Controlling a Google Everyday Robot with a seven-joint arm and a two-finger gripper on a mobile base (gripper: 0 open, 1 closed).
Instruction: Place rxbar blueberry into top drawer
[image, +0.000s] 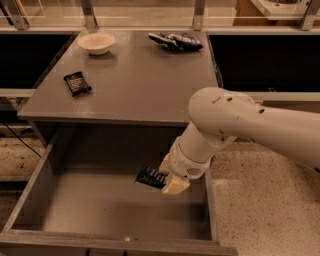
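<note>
Since there's only the one camera view, everything here comes from it: gripper (166, 178) sits inside the open top drawer (95, 202), right of centre, close to the right side wall, with the arm coming in from the right over that wall. Its two tan fingers (175, 185) are closed down on the right end of the rxbar blueberry (151, 176), so the bar is in hand and not yet released. The bar sticks out to the left of the gripper, long axis roughly left-right, with its free end pointing at the drawer's middle. It looks tilted and clear of the drawer floor, but I can't tell the gap for sure. Key relation: the bar is already within the drawer walls with bare floor straight below it, so my read is the next move is just lower a bit and open, no sideways travel needed. Risk is minor: the bar may flip or slide toward the right wall on release. On the table (140, 95) above, well apart: black-wrapped bar (77, 83) near left, bowl (96, 43) far left, blue-and-white bag (175, 40) far right.
</note>
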